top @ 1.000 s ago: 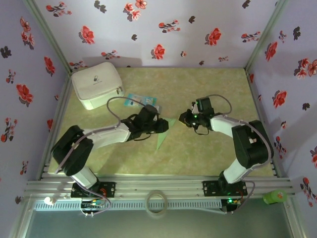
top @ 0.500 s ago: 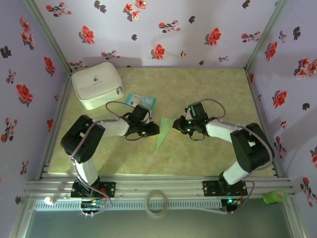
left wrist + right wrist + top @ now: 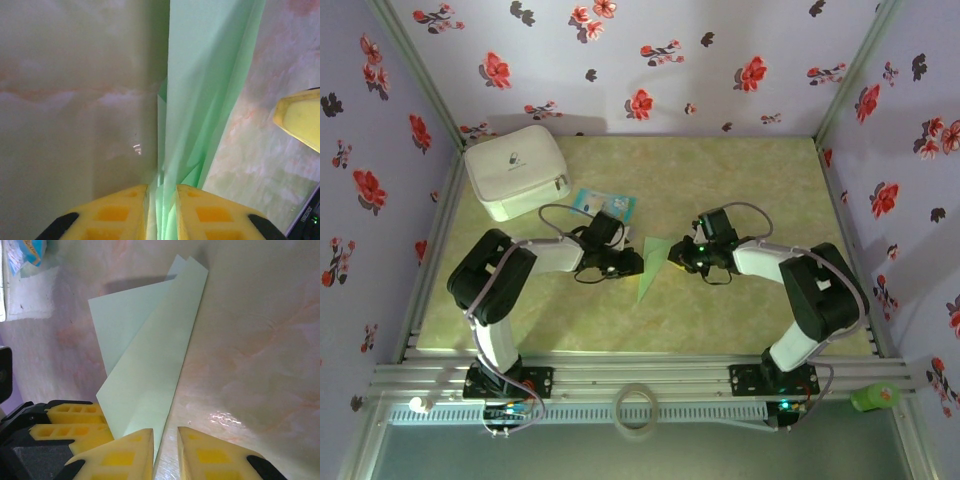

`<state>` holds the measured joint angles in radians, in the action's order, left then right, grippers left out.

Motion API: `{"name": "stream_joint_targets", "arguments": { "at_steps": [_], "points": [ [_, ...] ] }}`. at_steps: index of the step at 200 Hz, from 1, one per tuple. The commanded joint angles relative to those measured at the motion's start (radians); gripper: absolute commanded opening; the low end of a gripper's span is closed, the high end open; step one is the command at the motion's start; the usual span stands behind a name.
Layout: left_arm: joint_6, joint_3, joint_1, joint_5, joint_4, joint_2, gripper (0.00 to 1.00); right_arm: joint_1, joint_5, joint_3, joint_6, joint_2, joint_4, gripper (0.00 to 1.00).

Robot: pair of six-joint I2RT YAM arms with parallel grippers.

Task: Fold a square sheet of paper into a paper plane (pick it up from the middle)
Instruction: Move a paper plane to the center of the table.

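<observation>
thin pale mint-green folded paper sheet (image 3: 648, 268) at mid bench (image 3: 750, 180) | left end effector (image 3: 161, 192) part open around its fold | right end effector (image 3: 165, 439) nearly closed at its edge, grip unclear | light, floppy; hold centre crease

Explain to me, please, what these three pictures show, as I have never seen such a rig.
Two robot arms, the left arm and the right arm, stand bolted at the near edge of a table. One picture looks down from above. The other two come from cameras on the wrists. On the table are a white pouch, a small blue packet and a folded green paper. The yellow left fingers, at the bottom of their picture, stand slightly apart with the paper between them. The right fingers sit at its edge, slightly apart; whether they grip it is unclear.
</observation>
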<state>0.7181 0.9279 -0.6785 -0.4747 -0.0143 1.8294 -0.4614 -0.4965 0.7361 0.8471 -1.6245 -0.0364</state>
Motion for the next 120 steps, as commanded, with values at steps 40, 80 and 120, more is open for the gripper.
{"name": "stream_joint_targets", "arguments": {
  "at_steps": [40,80,120],
  "points": [
    [-0.042,0.038,-0.008,-0.064,-0.033,0.045,0.23,-0.014,-0.012,0.007,0.013,-0.044,-0.045,0.2],
    [-0.02,0.034,-0.009,-0.083,0.014,0.054,0.22,-0.019,-0.021,0.003,0.006,-0.064,-0.048,0.19],
    [0.008,0.019,-0.009,-0.1,0.06,0.059,0.21,-0.023,-0.027,-0.004,0.004,-0.074,-0.058,0.18]
  ]
}}
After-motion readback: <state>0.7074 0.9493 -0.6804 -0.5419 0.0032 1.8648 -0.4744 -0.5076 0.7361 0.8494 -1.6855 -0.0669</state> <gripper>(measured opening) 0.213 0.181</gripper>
